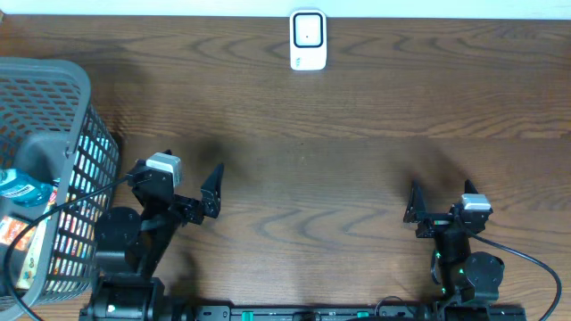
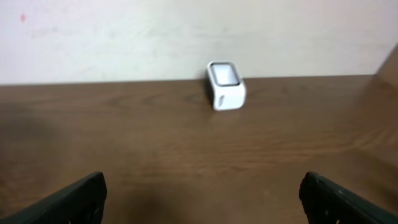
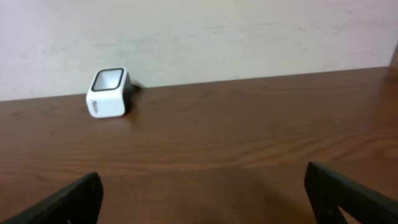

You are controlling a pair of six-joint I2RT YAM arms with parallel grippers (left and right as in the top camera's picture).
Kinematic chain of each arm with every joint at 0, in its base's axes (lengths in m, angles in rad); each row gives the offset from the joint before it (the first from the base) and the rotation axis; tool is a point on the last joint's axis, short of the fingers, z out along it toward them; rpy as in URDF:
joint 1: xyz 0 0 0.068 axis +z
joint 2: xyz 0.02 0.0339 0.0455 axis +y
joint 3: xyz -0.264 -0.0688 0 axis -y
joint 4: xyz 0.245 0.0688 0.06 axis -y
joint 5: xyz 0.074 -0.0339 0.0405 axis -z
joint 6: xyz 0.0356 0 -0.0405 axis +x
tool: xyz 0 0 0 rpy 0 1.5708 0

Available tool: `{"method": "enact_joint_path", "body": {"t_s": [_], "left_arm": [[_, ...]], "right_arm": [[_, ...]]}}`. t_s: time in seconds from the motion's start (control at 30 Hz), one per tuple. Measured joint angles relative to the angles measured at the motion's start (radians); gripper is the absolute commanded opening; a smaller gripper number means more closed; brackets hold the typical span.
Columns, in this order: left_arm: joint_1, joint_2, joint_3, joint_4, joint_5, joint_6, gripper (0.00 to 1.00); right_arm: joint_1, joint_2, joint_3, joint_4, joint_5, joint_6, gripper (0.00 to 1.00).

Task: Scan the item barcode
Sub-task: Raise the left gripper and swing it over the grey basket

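Since nothing lies out on the brown wooden table (image 1: 357, 116) yet, the coming move turns on the grey plastic mesh basket (image 1: 49, 73). The goods to scan sit inside it, i.e. a blue bottle-shaped container (image 1: 22, 189) & an orange-printed flat pack (image 1: 12, 234) next to it. The left gripper (image 2: 202, 190) hangs just beside the basket's wall, fingers spread wide w/ nothing btw them; the basket lies off to its own left, not ahead. The right gripper (image 3: 204, 183) is well apart from the basket, also wide & empty. So the left arm looks nearer for a pick, prob. after turning toward the basket. The white box-shaped barcode scanner (image 1: 308, 39) stands well apart from the basket, at the table's far edge. Hard to make out: the basket is cut off by the frame edge, the items are half hidden by rim & mesh, the container's long axis is unclear, and no barcode is visible. Neither wrist view shows the basket.
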Motion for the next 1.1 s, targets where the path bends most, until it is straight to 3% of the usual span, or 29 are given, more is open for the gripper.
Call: {"method": "enact_joint_path", "body": {"t_s": [1.1], "left_arm": [[0.000, 0.068, 0.329, -0.087, 0.058, 0.010, 0.98]], "right_arm": [[0.000, 0.000, 0.000, 0.000, 0.000, 0.000, 0.99]]}}
